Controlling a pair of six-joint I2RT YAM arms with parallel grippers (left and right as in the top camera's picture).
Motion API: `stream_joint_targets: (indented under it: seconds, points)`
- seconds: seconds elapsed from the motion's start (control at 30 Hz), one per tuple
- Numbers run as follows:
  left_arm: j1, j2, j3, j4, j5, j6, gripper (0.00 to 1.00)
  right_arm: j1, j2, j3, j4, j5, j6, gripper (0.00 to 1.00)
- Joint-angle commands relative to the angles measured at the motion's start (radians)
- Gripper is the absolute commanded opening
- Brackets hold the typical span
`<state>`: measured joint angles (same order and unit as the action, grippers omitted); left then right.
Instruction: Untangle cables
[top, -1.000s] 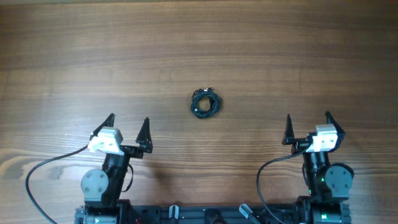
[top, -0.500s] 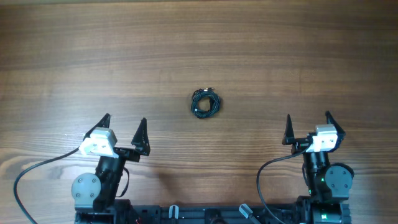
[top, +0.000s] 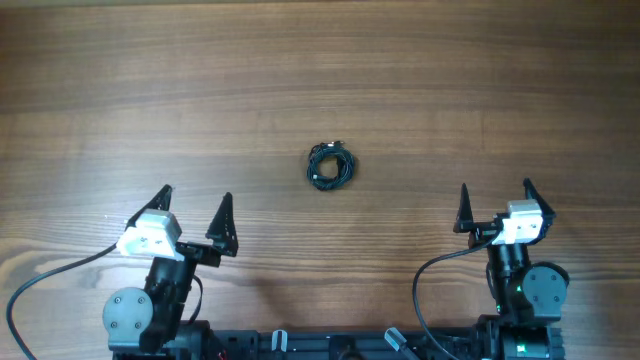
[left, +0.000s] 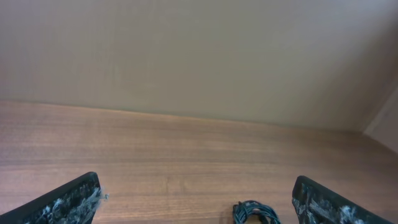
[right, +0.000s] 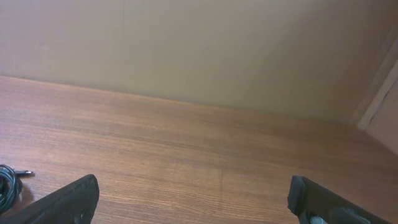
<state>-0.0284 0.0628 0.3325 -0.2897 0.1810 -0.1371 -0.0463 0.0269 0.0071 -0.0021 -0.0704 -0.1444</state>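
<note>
Cables (top: 331, 166) sitting bundled; left gripper (top: 196, 192) at 8 o'clock, right gripper (top: 495, 185) at 4, both gaping, empty. Advising: pinching opposite outer loops, pulling apart gently.

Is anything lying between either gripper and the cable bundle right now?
Nothing visible. Only bare table separates the cables from the open left gripper and the open right gripper; neither touches them.

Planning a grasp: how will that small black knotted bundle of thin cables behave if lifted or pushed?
The black knotted cable bundle probably flops: thin cords, loosely coiled. Small, so likely light; a push should slide it on the smooth wooden table. Lifting one strand may drag the clump.
</note>
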Motion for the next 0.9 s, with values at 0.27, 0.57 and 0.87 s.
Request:
stream_joint_targets:
  seconds: [0.27,0.57,0.87]
  points:
    - [-0.007,0.033,0.02,-0.015,0.009,-0.006,1.0,0.004,0.003,-0.002,0.005,0.002,-0.013,1.0]
    - [-0.007,0.158,0.088,-0.016,0.01,-0.006,1.0,0.004,0.003,-0.002,0.005,0.002,-0.013,1.0]
    - [-0.007,0.351,0.257,-0.143,0.01,-0.006,1.0,0.004,0.003,-0.002,0.005,0.002,-0.013,1.0]
